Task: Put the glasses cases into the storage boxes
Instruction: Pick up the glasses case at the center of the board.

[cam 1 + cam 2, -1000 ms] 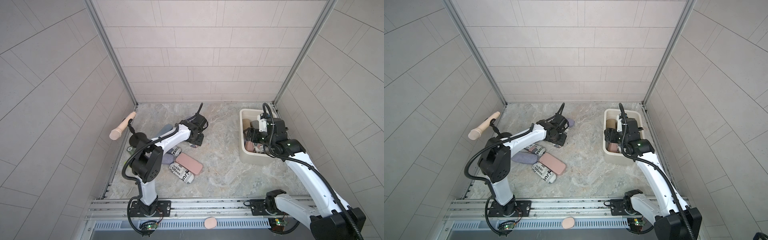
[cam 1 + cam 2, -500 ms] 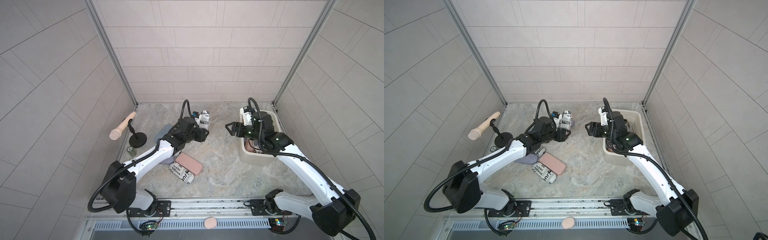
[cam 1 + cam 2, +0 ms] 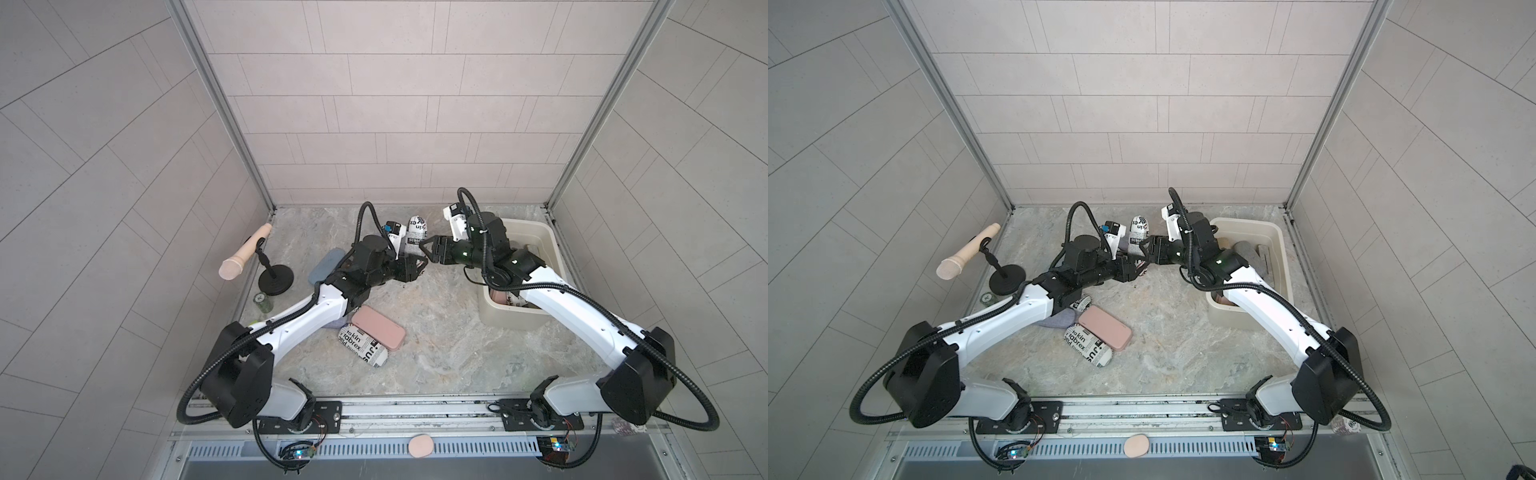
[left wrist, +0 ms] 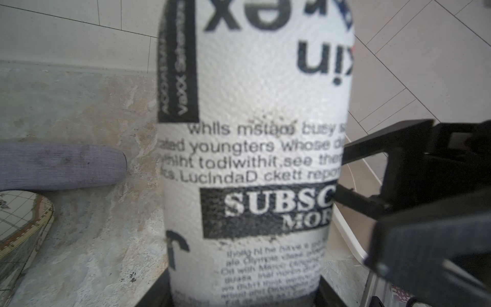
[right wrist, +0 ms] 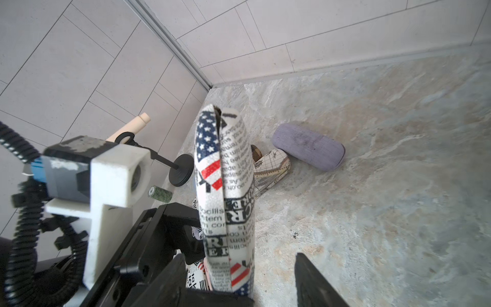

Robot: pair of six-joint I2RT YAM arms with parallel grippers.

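Over on the left, loose cases lie on the surface, a pink case [image 3: 378, 332] among them, not yet boxed. Mid-scene the left end effector [image 3: 415, 264] is clamped on the lower end of a newsprint glasses case [image 3: 417, 235], standing it upright, I'd guess so its free length can be taken. The right end effector [image 3: 429, 251] straddles it, jaws apart, a gap showing on one side. The storage box [image 3: 507, 322] sits on the right; that arm hides most of its contents.
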